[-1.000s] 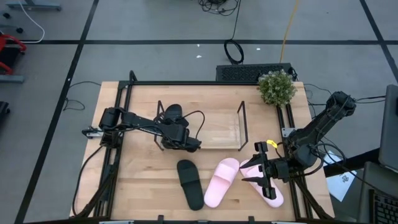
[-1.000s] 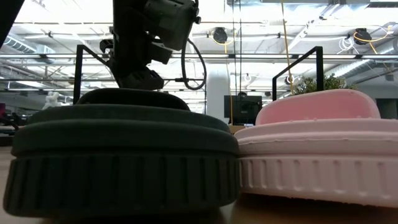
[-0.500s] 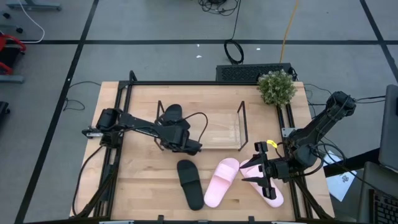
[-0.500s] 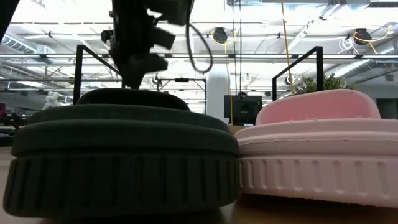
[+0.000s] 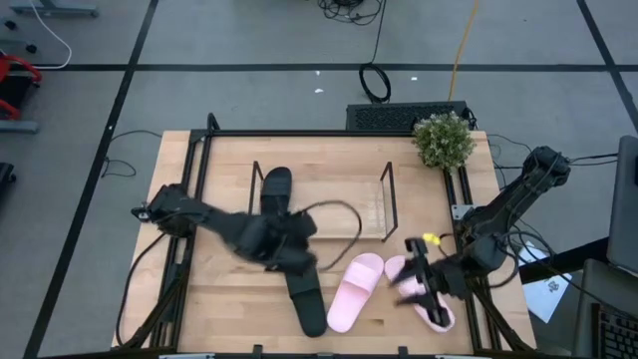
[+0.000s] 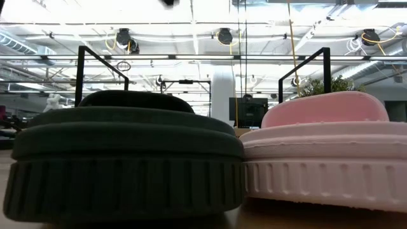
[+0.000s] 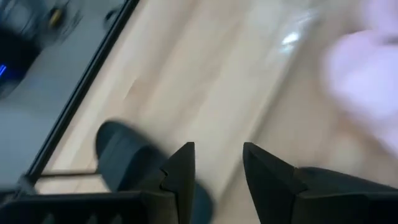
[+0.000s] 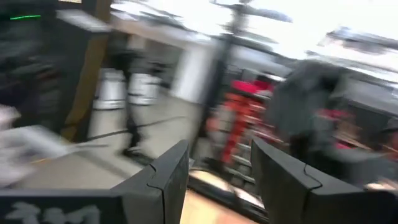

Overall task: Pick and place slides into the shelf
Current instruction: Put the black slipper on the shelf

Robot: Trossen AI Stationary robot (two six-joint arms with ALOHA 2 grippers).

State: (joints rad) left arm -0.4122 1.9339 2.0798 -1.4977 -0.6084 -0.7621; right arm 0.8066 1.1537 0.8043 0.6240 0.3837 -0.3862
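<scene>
I'm seeing one black slide (image 5: 275, 187) lying in the shelf (image 5: 387, 202), at the shelf's left end, toward the worktop's (image 5: 229, 299) far edge. A second black slide (image 5: 305, 292) is lying on the bare wood close to the near edge, about midway along it. Just beside it on the right, a pink slide (image 5: 351, 292) is lying at a slant. The other pink slide (image 5: 431, 307) is sitting nearer the near right corner.

I'm holding the left gripper (image 5: 291, 255) over the wood between the shelf's front and the loose black slide. In its wrist view the fingers (image 7: 182, 168) are standing apart with bare wood showing between them, and they are gripping nothing.

The right gripper (image 5: 411, 282) is hovering by the near right corner, high over the right pink slide. Its fingers (image 8: 169, 173) are also spread with a clear gap, and I'm seeing nothing between them.

From table height, the black slide (image 6: 124, 159) and pink slide (image 6: 324, 159) are sitting side by side with their edges meeting. A potted plant (image 5: 444, 139) is standing at the far right corner.
</scene>
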